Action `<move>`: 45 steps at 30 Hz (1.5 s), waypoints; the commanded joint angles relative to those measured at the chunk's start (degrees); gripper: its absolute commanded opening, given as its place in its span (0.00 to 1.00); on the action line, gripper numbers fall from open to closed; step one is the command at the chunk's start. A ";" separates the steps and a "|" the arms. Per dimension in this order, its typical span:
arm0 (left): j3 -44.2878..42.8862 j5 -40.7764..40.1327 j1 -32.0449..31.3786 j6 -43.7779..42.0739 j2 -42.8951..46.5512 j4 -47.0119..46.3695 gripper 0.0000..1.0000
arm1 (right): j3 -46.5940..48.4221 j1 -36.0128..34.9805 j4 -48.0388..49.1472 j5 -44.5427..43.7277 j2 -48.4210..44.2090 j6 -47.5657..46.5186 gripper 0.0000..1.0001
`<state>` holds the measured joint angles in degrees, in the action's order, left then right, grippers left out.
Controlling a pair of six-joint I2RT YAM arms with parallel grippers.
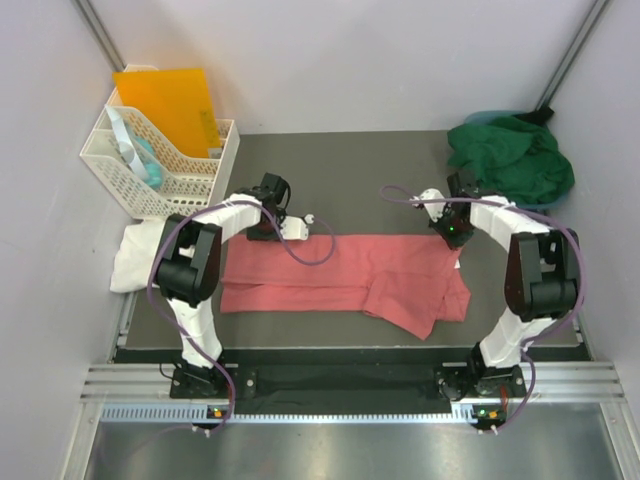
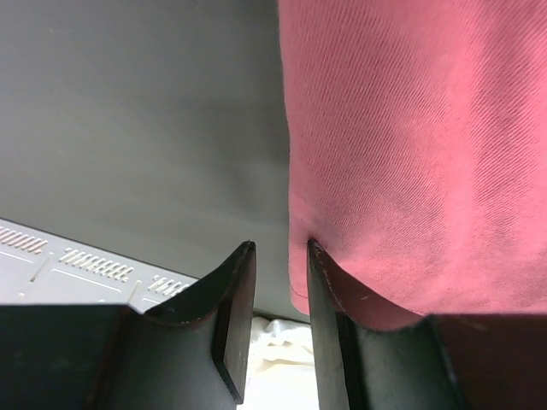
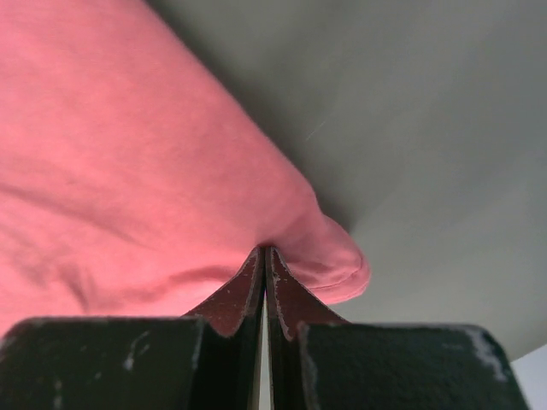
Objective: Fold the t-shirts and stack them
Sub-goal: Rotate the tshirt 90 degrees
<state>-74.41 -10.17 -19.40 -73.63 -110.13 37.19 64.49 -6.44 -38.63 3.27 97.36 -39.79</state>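
- Three t-shirts are in view, and only one is spread out: the salmon-pink t-shirt lies flat on the worktop between your two arms. It is folded into a long band running left to right, with a looser flap reaching toward the near edge at its right part.
- Your left jaws sit at the far left corner of that shirt. They stand apart with a clear gap between them. The shirt's edge meets the tip of one finger, but no cloth is in the gap, so nothing is held.
- Your right jaws are at the far right corner, closed tight on the salmon-pink cloth, which puckers where the two tips meet.
- The dark green t-shirt lies crumpled at the far right corner of the worktop, just beyond your right arm and apart from the pink one.
- The white t-shirt is bunched at the left edge, beside your left arm and just in front of the white lattice basket.
- An orange folder rises from the basket's far side.
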 commanded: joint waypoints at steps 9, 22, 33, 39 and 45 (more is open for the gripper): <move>1.82 -2.30 1.56 2.87 1.14 -6.42 0.35 | 10.03 0.99 7.69 -4.92 14.15 4.10 0.00; 3.04 -6.52 1.64 5.60 6.15 -10.82 0.35 | 39.45 0.64 11.12 -14.16 32.27 2.44 0.00; 4.27 -6.71 0.85 6.56 8.96 -10.03 0.35 | 48.36 -5.60 20.24 -20.49 42.20 -5.90 0.00; 8.93 -1.34 -0.46 3.24 14.14 -10.20 0.35 | 57.58 -7.18 21.07 -22.69 45.02 -5.58 0.09; 10.78 1.29 -0.82 2.61 16.78 -10.29 0.35 | 45.16 -7.27 19.55 -16.98 32.47 0.76 0.29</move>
<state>-64.88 -12.19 -20.12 -69.87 -96.31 28.16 117.30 -13.41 -20.53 -17.37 141.32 -43.40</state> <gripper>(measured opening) 0.352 0.263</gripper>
